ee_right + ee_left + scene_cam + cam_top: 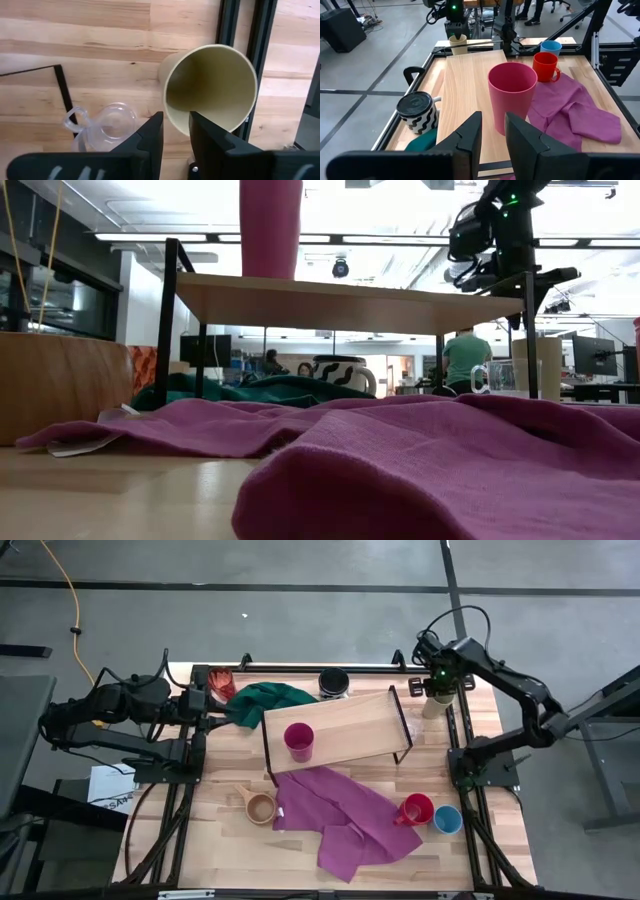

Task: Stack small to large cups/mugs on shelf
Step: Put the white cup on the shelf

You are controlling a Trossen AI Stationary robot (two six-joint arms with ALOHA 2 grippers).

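The right gripper (437, 692) hung just above the cream cup (210, 90) at the back right corner of the table (210, 840), beside the shelf (350, 725). Its two fingers stood slightly apart and held nothing; one seemed to point inside the rim and one outside, so the wall lay between them. The cup stood upright, mouth up, its long axis vertical, straight below the gripper. A glass cup (102, 125) stood just beside it. The right arm was much nearer than the left. The left gripper (492, 132) waited at the far end of the shelf, fingers a little apart and empty, near the magenta cup (512, 95), which stood upright on the shelf.
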